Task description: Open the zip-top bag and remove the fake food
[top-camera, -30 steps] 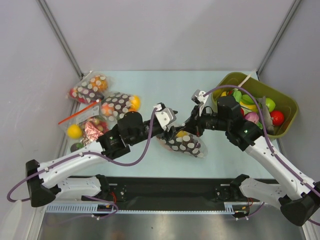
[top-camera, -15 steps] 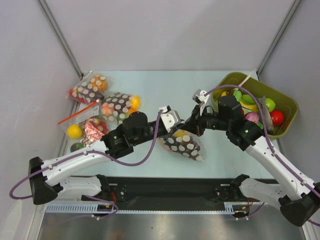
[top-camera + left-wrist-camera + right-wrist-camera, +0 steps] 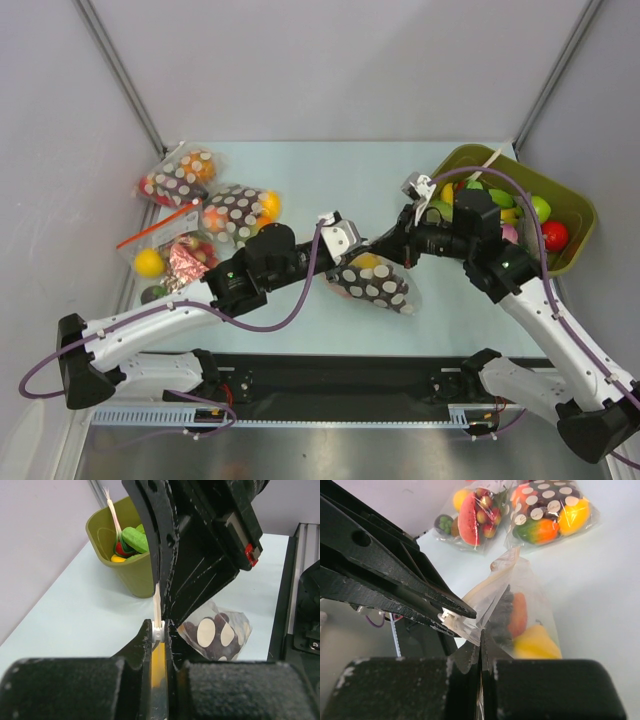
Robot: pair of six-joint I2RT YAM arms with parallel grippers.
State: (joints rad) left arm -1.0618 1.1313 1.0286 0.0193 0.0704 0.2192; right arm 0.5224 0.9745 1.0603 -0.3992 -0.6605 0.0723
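Observation:
The zip-top bag hangs between both arms at the table's middle. It is clear on the side in the right wrist view and dark with white dots in the left wrist view. Inside is the fake food: a yellow pear, an orange-red piece and a dark grape bunch. My left gripper is shut on the bag's white zip slider. My right gripper is shut on the bag's top edge beside the slider.
An olive bin full of toy food stands at the right. Three other filled bags lie at the left: two dotted ones and one with a red zip strip.
My left gripper has moved right onto the bag's top and shut on the zip slider. The right gripper and the bag have shifted a little to the right.

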